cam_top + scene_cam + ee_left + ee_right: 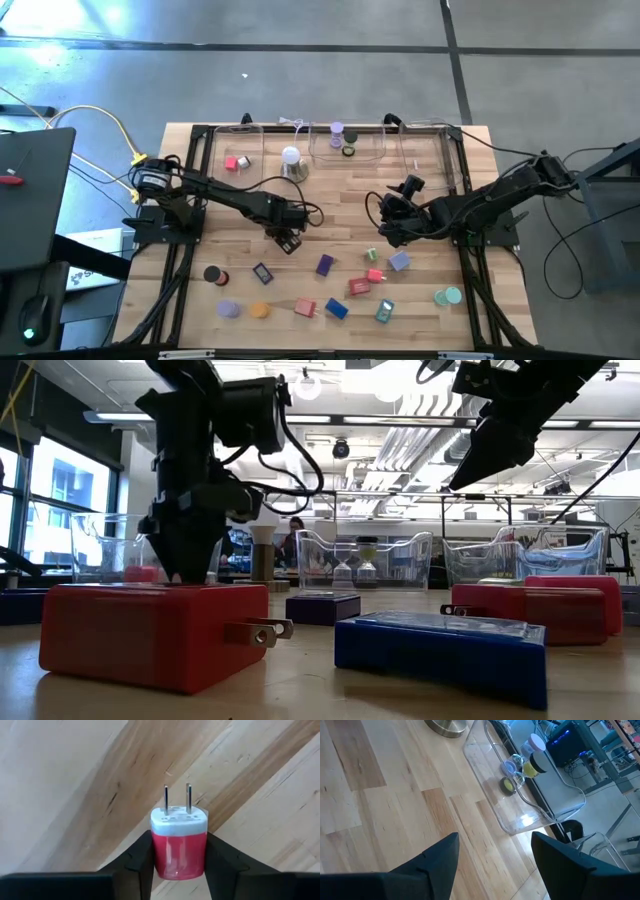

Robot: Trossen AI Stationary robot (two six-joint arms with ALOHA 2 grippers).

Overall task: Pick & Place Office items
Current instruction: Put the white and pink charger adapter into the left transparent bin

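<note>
My left gripper points down at the middle of the table, shut on a small red plug block with a white face and two metal prongs. In the low view a nearer red block hides the fingertips. My right gripper hangs open above bare wood right of centre, holding nothing. Several other office items lie along the near side: a black roll, purple blocks, a blue block and a teal roll. My left gripper pinches the red plug block by its two opposite red sides, one finger on each. The fingers come from above, pointing down. The prongs stick out past the fingertips, and the block appears to lie on the wooden table top.
Three clear trays stand along the far edge: the left tray holds a red block, the middle tray holds small rolls. A white dome on a metal base stands before them. Bare wood lies between the two grippers.
</note>
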